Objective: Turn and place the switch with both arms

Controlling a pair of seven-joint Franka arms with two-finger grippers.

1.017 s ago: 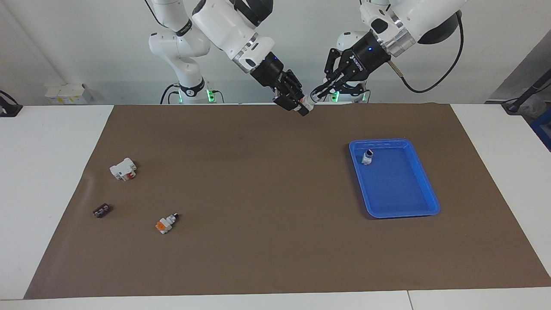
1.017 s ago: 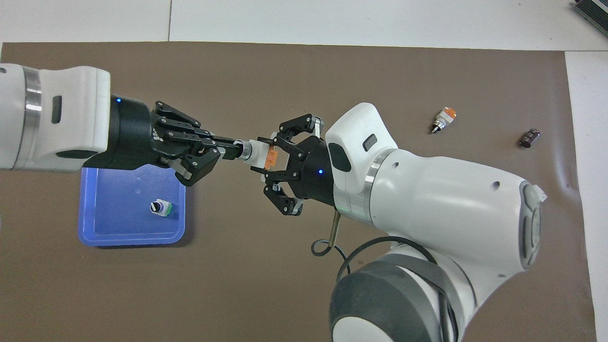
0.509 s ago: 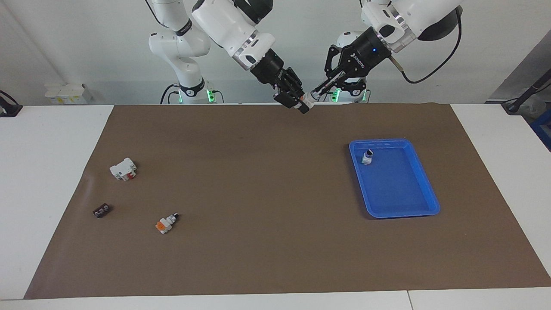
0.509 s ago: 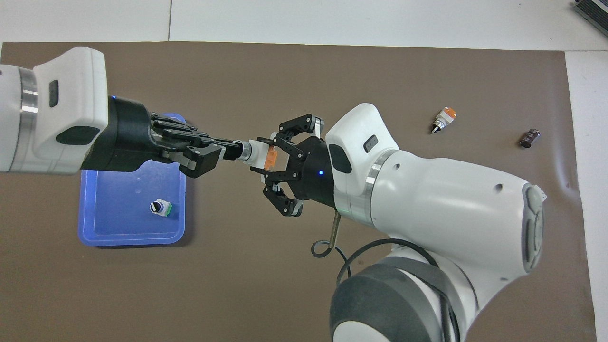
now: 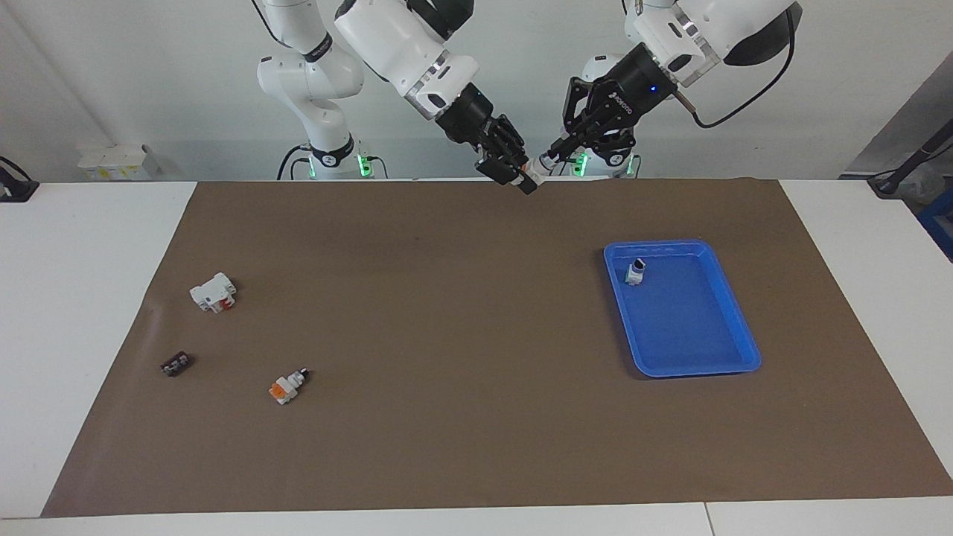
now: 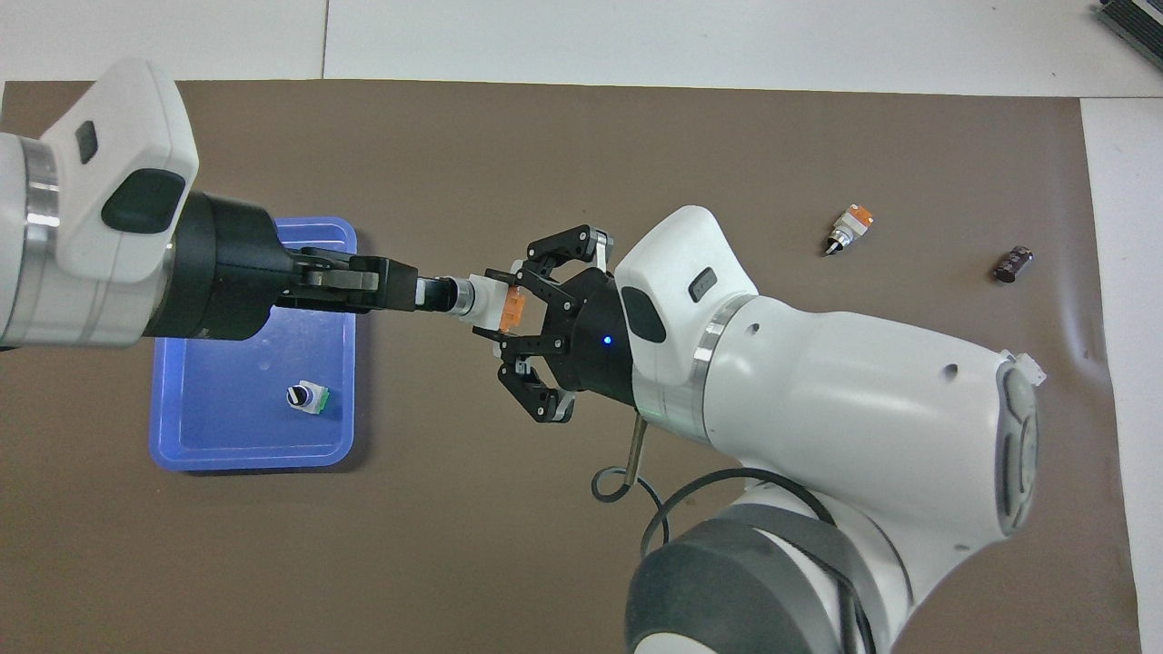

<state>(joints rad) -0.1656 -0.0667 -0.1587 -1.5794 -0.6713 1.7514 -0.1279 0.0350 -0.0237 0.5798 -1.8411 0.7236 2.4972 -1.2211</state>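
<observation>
Two white robot arms meet in the air above the middle of the brown mat (image 5: 476,417), with one small switch (image 6: 491,303) clamped between them. The switch is tilted, the knob end higher, its long axis running from one arm to the other. The right gripper (image 6: 509,304) has its fingers (image 6: 498,274) closed across the white body at the orange-block end. The left gripper (image 6: 427,293), coming in over the blue tray (image 6: 186,450), has its fingers closed down narrow on the black knob end, lined up straight along the switch's axis. Because the left wrist sits in line with the knob, a roll of that wrist would probably twist the knob while the right arm holds the body. The tray lies toward the left arm's end of the surface, so the left arm is nearer for placing. One switch with a green base (image 6: 308,398) already sits in the tray. A second orange switch (image 5: 287,386), a white block with a red part (image 5: 213,292) and a small black piece (image 5: 176,364) lie on the mat toward the right arm's end.
</observation>
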